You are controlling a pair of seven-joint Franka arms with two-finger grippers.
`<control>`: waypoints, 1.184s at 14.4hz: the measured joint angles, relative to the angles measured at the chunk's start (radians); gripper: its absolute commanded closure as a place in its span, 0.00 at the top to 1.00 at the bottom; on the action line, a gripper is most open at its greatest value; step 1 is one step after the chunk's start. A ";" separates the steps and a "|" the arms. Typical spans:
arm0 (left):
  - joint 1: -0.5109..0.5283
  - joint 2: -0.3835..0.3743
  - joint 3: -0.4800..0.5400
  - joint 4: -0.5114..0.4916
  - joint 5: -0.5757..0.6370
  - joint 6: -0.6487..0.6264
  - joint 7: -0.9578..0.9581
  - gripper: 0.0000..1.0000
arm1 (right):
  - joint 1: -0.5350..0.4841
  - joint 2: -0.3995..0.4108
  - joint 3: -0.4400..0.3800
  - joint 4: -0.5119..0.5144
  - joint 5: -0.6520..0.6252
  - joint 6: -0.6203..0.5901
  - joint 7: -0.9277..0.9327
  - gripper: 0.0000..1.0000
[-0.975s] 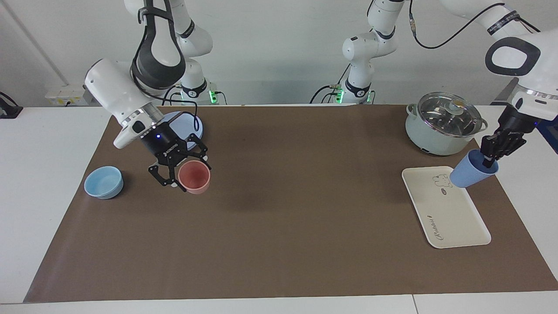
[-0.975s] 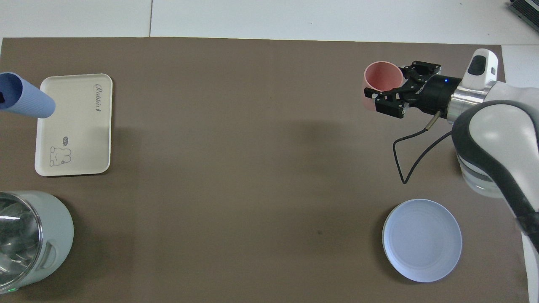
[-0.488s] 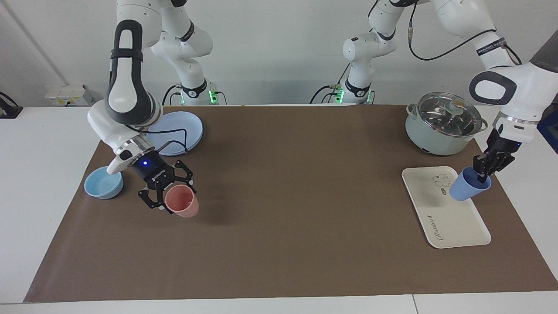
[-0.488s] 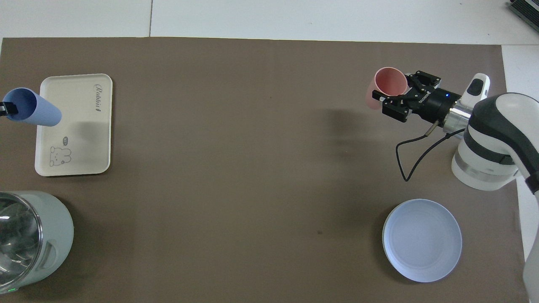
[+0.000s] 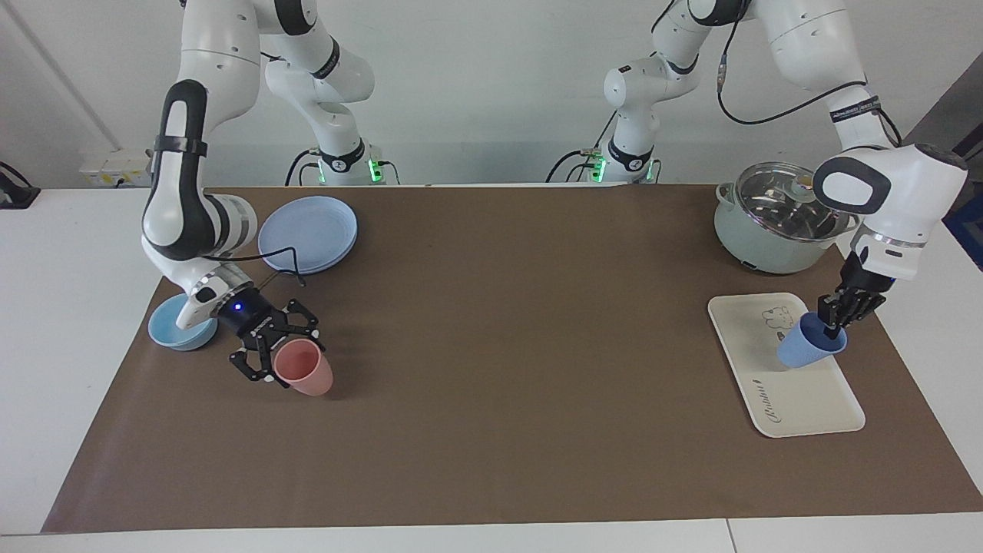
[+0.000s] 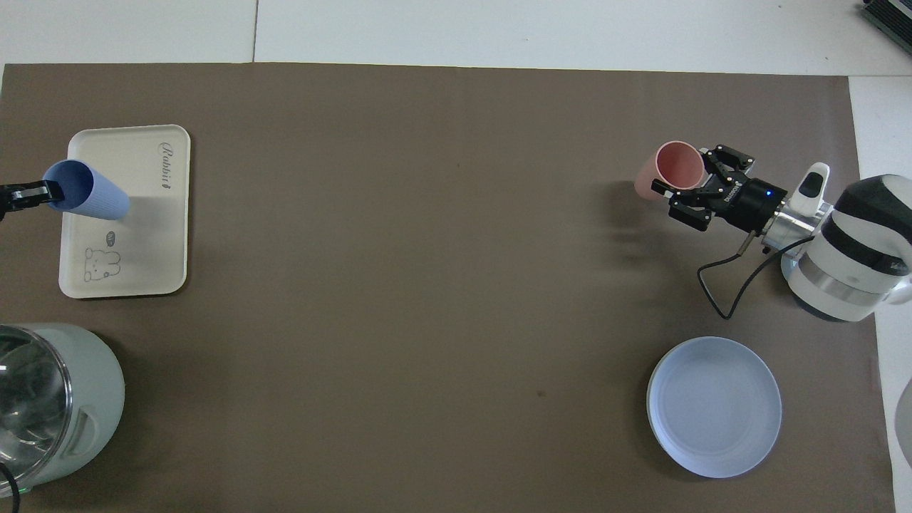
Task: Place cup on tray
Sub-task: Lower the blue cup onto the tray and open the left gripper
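The left gripper (image 5: 835,316) is closed on the rim of the cup (image 5: 809,348), one finger being seen inside the mouth and the other outside it. The cup is held tilted over the tray (image 5: 799,407), its base pointing down toward the tray's middle and its mouth turned up toward the gripper. Whether the base touches the tray surface cannot be told; in the overhead view the cup (image 6: 87,199) is seen above the tray (image 6: 142,249), between the cursive writing and the cartoon animal print. The tray lies flat on the brown mat (image 5: 507,322) at the left arm's end of the table. A lidded pot (image 5: 776,219) stands nearer to the robots than the tray, close beside it.

The right gripper (image 5: 270,355) is closed around the pink cup (image 5: 306,369), which is held tilted, low over the mat at the right arm's end. A small blue bowl (image 5: 181,328) sits on the mat just beside that gripper's wrist. A round blue plate (image 5: 309,234) lies nearer to the robots than the bowl.
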 measured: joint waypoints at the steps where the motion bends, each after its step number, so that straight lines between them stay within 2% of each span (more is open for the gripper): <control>1: 0.000 0.003 -0.001 0.000 -0.004 0.007 0.000 0.00 | -0.015 0.013 0.000 0.000 0.000 -0.013 -0.018 0.00; 3: -0.001 0.003 -0.002 0.000 -0.005 0.015 0.000 0.01 | -0.020 0.019 0.001 0.000 0.000 -0.018 -0.035 0.00; 4: -0.001 0.003 -0.002 0.000 -0.005 0.018 0.000 0.06 | -0.019 0.019 0.002 0.000 0.000 -0.017 -0.039 0.18; 5: -0.001 0.003 -0.002 0.001 -0.005 0.019 0.000 0.12 | -0.017 0.019 0.003 -0.001 0.000 -0.017 -0.040 0.73; 6: -0.001 0.003 -0.002 0.001 -0.005 0.020 0.000 0.20 | -0.015 0.019 0.003 -0.003 0.000 -0.017 -0.042 1.00; 7: -0.001 0.003 -0.003 0.002 -0.005 0.020 -0.001 0.28 | -0.015 0.019 0.003 -0.004 0.000 -0.017 -0.042 1.00; 9: -0.001 0.003 -0.003 0.006 -0.005 0.021 -0.001 0.40 | -0.015 0.019 0.003 -0.008 0.000 -0.017 -0.042 1.00; 12: -0.001 0.003 -0.004 0.015 -0.005 0.021 -0.001 0.51 | -0.015 0.019 0.003 -0.011 0.000 -0.017 -0.044 1.00; 15: -0.003 0.003 -0.006 0.051 -0.005 -0.009 -0.006 0.53 | -0.015 0.019 0.004 -0.011 0.000 -0.025 -0.044 1.00; 17: -0.013 0.003 -0.009 0.127 -0.005 -0.123 -0.030 0.53 | -0.017 0.016 0.004 -0.009 0.000 -0.027 -0.044 1.00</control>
